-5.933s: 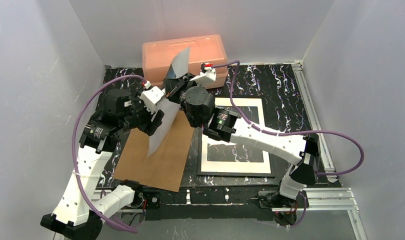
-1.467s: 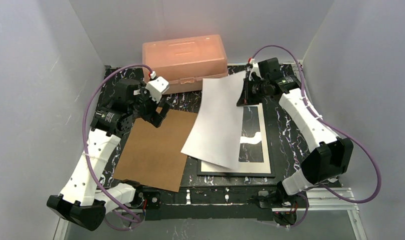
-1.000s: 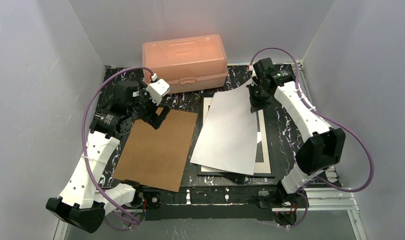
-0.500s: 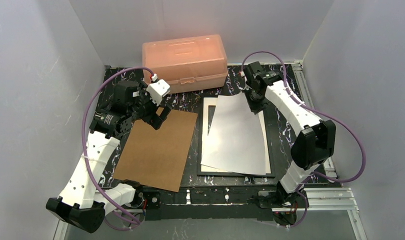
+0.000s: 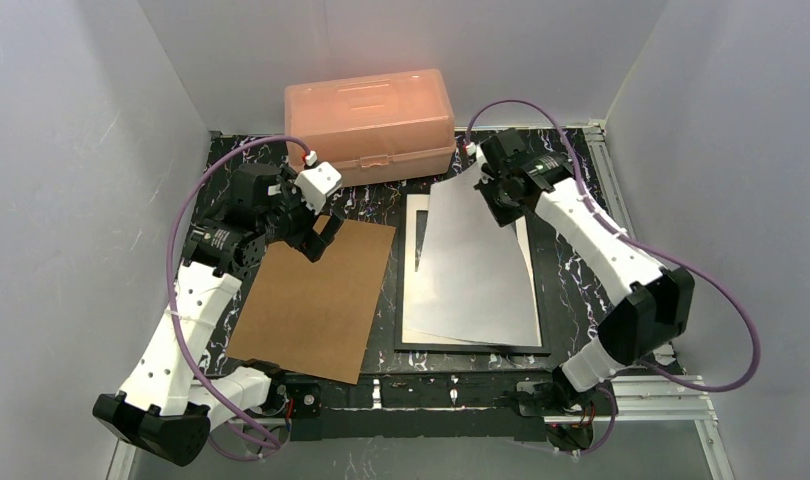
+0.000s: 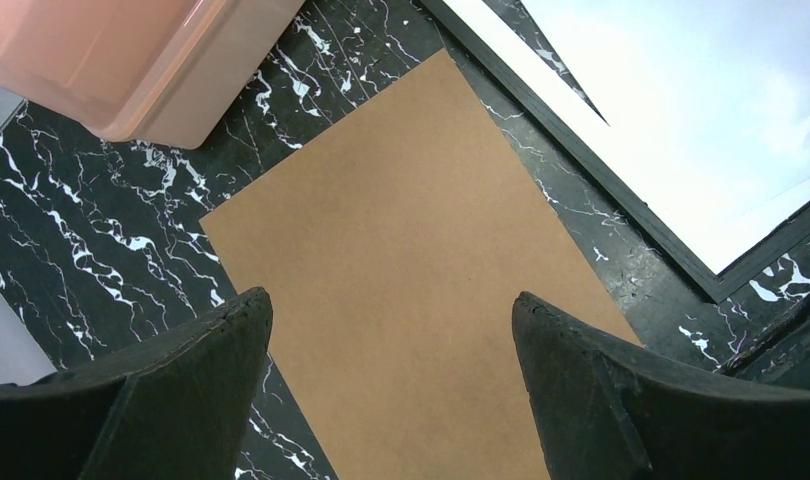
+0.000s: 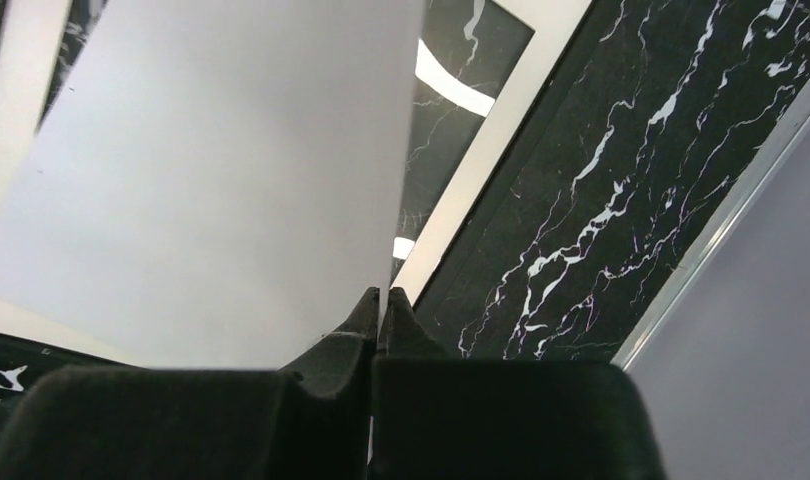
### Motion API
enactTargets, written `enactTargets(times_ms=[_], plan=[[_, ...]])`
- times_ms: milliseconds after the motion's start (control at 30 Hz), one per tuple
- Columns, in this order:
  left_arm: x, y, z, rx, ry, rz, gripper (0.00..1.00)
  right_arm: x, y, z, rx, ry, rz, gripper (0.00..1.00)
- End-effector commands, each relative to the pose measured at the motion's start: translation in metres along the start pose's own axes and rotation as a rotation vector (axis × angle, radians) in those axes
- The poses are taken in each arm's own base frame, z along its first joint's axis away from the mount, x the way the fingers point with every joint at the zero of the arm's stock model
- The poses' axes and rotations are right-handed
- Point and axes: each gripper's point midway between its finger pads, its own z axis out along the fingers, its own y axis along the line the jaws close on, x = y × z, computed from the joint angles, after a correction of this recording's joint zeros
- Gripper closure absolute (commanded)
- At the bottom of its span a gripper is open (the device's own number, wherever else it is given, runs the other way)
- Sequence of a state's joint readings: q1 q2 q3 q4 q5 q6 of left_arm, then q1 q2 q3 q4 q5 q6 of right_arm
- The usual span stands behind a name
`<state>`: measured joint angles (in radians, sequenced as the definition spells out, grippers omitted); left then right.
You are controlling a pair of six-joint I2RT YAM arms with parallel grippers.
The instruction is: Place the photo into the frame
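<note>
Top external view: photo [image 5: 476,258] white side up, near end lying over frame [image 5: 471,347], far edge raised, pinched in my right fingers [image 7: 331,370], clamped shut on it. Paper light, floppy, creases easily; best held at edge, as now. Right arm reaches far, wrist tipped down. My left fingers [image 6: 181,380] spread wide, empty, hovering above brown board [image 6: 401,300].

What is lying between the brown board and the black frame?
Only a narrow strip of bare marbled table; the brown board and the frame lie apart. The top and left wrist views show it.
</note>
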<state>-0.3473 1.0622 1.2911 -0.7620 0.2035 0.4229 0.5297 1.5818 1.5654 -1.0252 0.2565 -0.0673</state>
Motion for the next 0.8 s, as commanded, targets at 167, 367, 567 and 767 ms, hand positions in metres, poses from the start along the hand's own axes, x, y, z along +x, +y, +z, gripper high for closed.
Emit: enactTargets(times_ms=[167, 367, 567, 767], plan=[[-0.003, -0.005, -0.005, 0.015, -0.024, 0.002, 0.13, -0.021, 0.016, -0.038, -0.135, -0.216, -0.006, 0.99], [-0.004, -0.005, -0.006, 0.013, -0.027, 0.001, 0.13, -0.021, 0.018, -0.029, -0.140, -0.209, -0.017, 0.99], [-0.004, -0.004, -0.009, 0.006, -0.030, 0.000, 0.13, -0.020, 0.019, -0.006, -0.135, -0.157, -0.051, 0.99], [-0.001, -0.003, -0.008, -0.001, -0.018, 0.006, 0.13, -0.040, 0.020, -0.019, -0.164, -0.238, -0.071, 0.99]])
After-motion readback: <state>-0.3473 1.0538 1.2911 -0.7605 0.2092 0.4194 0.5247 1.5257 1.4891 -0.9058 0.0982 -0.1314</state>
